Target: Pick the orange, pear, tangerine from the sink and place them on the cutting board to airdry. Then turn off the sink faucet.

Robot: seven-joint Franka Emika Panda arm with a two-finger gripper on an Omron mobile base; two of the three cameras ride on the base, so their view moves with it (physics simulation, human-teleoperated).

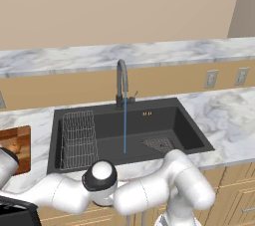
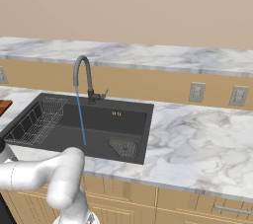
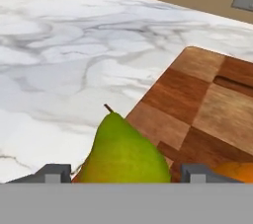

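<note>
Holding a small yellow-green pear (image 3: 122, 151) between its fingers, the gripper (image 3: 118, 172) hovers over the striped wooden cutting board (image 3: 207, 104).

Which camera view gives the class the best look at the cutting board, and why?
The hand view: the cutting board spreads across its right half, its light and dark wooden strips clear, with the pear between the fingertips at its near edge. The left base view catches part of it at the left edge; the right base view gives a sliver.
</note>
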